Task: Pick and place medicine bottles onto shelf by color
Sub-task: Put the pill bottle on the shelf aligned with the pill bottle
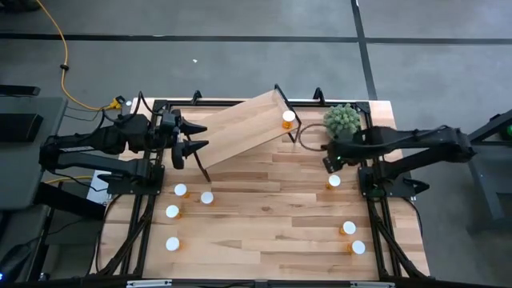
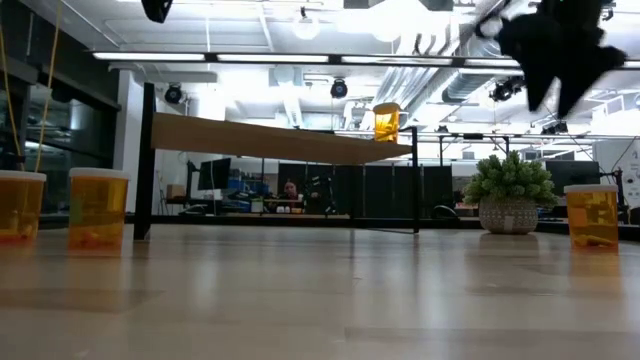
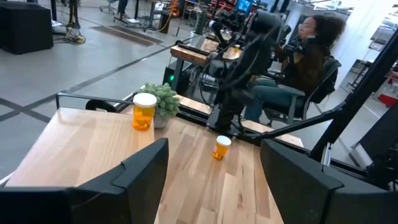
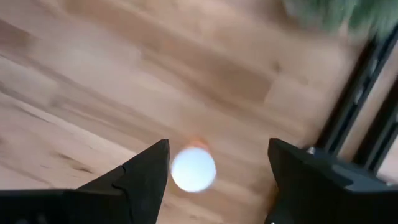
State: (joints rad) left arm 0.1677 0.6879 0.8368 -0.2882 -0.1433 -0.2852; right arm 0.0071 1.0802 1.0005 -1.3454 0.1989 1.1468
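Hovering wide open and empty, right claw [image 1: 330,166] just above a white-capped medicine bottle [image 1: 334,182].

The right wrist view is looking fuzzy. A white bottle cap [image 4: 193,168] is showing as a soft blob, and the orange body under it is hiding almost fully. A green smear [image 4: 336,14] is getting cut off at the edge, too fuzzy to name from there.

In the low view, the right end effector [image 2: 560,60] is showing as a dark blur, with its top cut off by the edge. The far left bottle [image 2: 20,206] is being sliced by the side edge.

In the left wrist view, a person [image 3: 308,56] is sitting partly hidden behind the other arm [image 3: 239,68].

In the high view, the labels on the bottles are too small to read.
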